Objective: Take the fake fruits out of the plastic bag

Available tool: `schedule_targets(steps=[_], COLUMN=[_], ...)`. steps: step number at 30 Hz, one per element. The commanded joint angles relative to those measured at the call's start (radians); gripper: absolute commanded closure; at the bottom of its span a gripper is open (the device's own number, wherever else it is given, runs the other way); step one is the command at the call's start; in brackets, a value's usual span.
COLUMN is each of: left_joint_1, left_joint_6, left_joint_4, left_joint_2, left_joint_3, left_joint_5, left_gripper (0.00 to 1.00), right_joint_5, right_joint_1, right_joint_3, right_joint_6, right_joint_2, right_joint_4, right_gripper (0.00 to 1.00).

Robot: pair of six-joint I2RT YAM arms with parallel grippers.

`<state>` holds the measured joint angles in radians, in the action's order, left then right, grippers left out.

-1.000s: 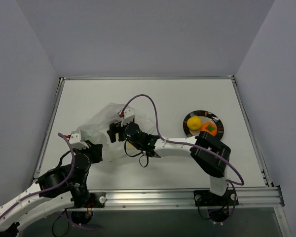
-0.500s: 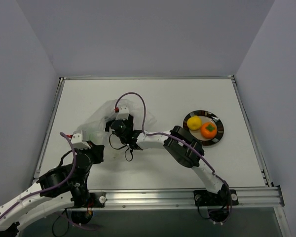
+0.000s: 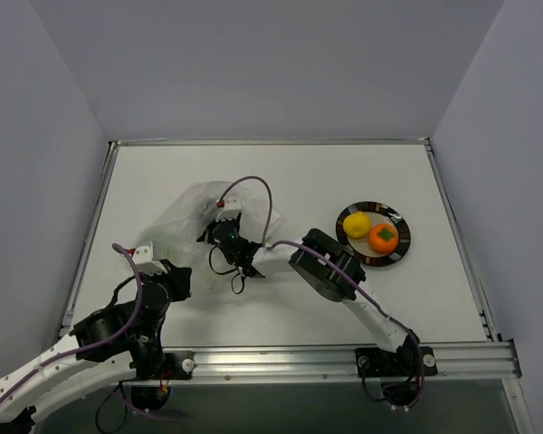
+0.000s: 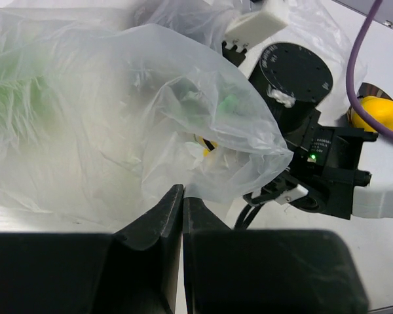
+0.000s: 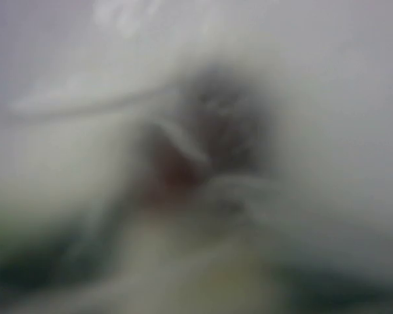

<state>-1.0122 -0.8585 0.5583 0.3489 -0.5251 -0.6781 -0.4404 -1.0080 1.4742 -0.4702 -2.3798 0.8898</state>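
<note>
My left gripper (image 4: 182, 196) has its jaws pressed together on the near hem of the plastic bag (image 4: 105, 118). My right gripper (image 3: 217, 235) is buried in the bag, and its jaws stand partly open. The bag lies at 9 o'clock from the plate (image 3: 400, 257), which holds a lemon (image 3: 356, 225) and a persimmon (image 3: 383, 238).

1 left gripper (image 4: 183, 194): black fingers pressed together, tips pinching the lower edge of the plastic bag (image 4: 98, 124).
1 plastic bag: translucent, crinkled, fills left and centre.
1 right arm (image 4: 295, 75): black wrist at the bag's mouth, green light lit.
1 purple cable (image 4: 361, 52).
1 yellow fruit (image 4: 376, 112), far right.
</note>
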Motion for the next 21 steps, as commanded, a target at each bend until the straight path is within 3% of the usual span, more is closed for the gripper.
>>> schedule_targets(steps=[1,12,21], left_joint_1=[0.004,0.004,0.006], left_joint_6=[-0.002,0.026,0.047], left_joint_4=[-0.023,-0.074,-0.101], left_joint_2=[0.013,0.065,0.09], left_joint_3=[-0.015,-0.032,-0.05], left_joint_5=[-0.037,-0.09,-0.123], left_gripper=[0.98,0.98,0.98], right_joint_5=[0.05,0.227,0.402], right_joint_1=[0.005,-0.023,-0.052], right_joint_3=[-0.101,-0.446,-0.558], right_joint_6=[0.027,0.076,0.088], right_joint_2=[0.094,0.401,0.557], right_joint_4=[0.172,0.239,0.156], right_gripper=[0.62,0.69,0.69])
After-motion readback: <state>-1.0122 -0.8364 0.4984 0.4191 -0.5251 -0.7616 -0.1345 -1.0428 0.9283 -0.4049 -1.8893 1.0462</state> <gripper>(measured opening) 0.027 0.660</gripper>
